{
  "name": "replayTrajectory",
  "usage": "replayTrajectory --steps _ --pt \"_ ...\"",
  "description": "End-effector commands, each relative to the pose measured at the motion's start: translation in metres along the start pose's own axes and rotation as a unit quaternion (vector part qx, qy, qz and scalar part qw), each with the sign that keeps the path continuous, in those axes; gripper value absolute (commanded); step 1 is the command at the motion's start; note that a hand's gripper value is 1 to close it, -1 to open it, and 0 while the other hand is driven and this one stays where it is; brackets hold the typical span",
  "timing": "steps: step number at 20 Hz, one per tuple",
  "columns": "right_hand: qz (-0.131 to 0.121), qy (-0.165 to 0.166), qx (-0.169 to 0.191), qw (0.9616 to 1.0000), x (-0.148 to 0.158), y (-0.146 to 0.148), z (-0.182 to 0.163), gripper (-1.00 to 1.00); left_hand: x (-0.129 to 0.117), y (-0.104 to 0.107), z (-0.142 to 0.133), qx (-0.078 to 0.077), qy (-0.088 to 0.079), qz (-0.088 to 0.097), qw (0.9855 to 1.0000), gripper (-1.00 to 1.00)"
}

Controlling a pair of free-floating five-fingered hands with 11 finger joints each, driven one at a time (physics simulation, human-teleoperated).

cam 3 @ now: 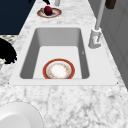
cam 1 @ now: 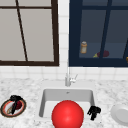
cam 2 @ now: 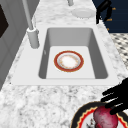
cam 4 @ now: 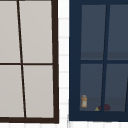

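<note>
My left hand (cam 1: 15, 98) hovers over a red-rimmed plate (cam 1: 5, 110) on the counter left of the sink. Its straight fingers are just above a dark red fruit (cam 2: 105, 118) lying on that plate (cam 2: 81, 117); in the left side view the hand (cam 2: 117, 96) reaches in from the right. My right hand (cam 1: 94, 112) hangs by the sink's front right corner with its fingers curled and nothing in them; the right side view has it (cam 3: 7, 51) at the left edge. A second red-rimmed plate (cam 2: 68, 61) lies flat in the sink basin (cam 2: 92, 47).
A large red ball (cam 1: 67, 114) sits low in the front view before the sink. The faucet (cam 1: 68, 78) stands behind the basin. A white plate (cam 1: 121, 113) lies on the right counter. The navy glass-door cabinet (cam 1: 75, 32) holds an orange bottle (cam 1: 83, 47).
</note>
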Motion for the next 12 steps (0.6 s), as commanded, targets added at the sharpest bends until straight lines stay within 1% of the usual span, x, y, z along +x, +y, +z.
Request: replayTrajectory --steps 1,2,3,4,6,8,10,12 --pt "0.0 0.0 0.0 1.0 0.0 0.0 0.0 0.0 -0.016 0.007 0.014 0.005 -0.007 0.048 0.9988 -1.0" --pt "0.0 0.0 0.0 1.0 0.0 0.0 0.0 0.0 -0.02 0.006 0.018 0.008 -0.01 0.039 0.9991 -1.0" --pt "0.0 0.0 0.0 1.0 0.0 0.0 0.0 0.0 -0.021 0.0 0.016 0.007 -0.006 0.018 0.9998 -1.0" --pt "0.0 0.0 0.0 1.0 0.0 0.0 0.0 0.0 -0.023 -0.002 0.012 0.004 -0.003 0.01 0.9999 -1.0" --pt "0.0 0.0 0.0 1.0 0.0 0.0 0.0 0.0 -0.033 -0.003 0.011 0.008 0.009 0.01 0.9999 -1.0" --pt "0.0 0.0 0.0 1.0 0.0 0.0 0.0 0.0 -0.042 -0.002 0.013 0.013 0.009 0.014 0.9998 -1.0" --pt "0.0 0.0 0.0 1.0 0.0 0.0 0.0 0.0 -0.05 -0.002 0.013 0.013 0.009 0.018 0.9997 -1.0" --pt "0.0 0.0 0.0 1.0 0.0 0.0 0.0 0.0 -0.058 -0.001 0.011 0.011 0.013 0.018 0.9997 -1.0"
